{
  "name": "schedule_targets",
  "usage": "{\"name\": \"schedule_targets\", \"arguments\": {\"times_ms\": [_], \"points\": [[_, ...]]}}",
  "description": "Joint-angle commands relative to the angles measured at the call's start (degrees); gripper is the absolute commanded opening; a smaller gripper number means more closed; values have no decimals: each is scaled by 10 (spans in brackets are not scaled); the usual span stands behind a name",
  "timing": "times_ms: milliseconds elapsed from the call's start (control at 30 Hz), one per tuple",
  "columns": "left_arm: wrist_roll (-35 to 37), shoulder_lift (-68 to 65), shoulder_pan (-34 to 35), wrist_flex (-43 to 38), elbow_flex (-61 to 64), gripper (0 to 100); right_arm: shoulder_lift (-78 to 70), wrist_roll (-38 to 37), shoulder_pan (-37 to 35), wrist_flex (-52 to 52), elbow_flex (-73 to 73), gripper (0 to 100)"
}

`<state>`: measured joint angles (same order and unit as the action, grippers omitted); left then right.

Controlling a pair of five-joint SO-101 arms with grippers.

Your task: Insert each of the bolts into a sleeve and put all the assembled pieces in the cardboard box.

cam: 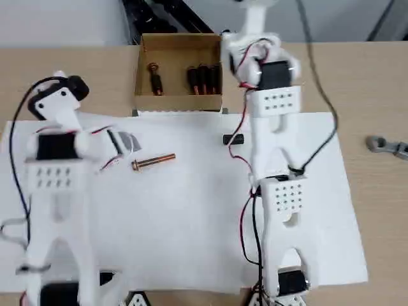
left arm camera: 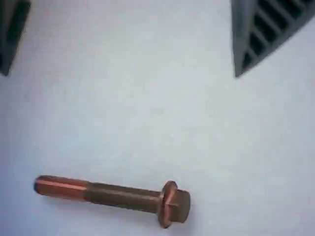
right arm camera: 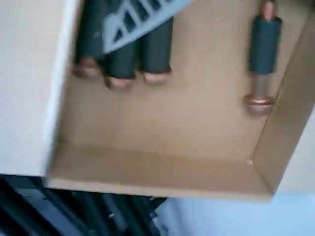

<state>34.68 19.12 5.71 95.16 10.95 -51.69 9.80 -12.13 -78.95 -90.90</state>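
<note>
One arm, the left, holds its gripper low over the white sheet on the counter, jaws spread wide and empty. Just beside it lies the last loose bolt, flat on its side and untouched, its head toward the gripper. Farther back stands the cardboard box, with four assembled pieces in it: a single one on the left and a group of three side by side on the right. One black sleeve lies on the sheet near the box's right front corner, apart from the bolt. The right gripper hangs over the box's right side above the three pieces; whether it is wide or closed cannot be told. Judging by this, most of the task is done: one bolt remains to be sleeved and boxed.
</note>
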Motion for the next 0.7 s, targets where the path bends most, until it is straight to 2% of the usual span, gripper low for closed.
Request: {"name": "schedule_targets", "arguments": {"times_ms": [0,200,433,667], "points": [[60,-94,-2,42,-95,261,87,11,19,-61,-52,158],[112,-232,-9,52,-164,250,142,11,32,-171,-51,158],[174,-324,-65,52,-198,251,165,11,45,-172,-47,157],[208,-397,-67,52,-241,252,171,11,41,-174,40,157]]}}
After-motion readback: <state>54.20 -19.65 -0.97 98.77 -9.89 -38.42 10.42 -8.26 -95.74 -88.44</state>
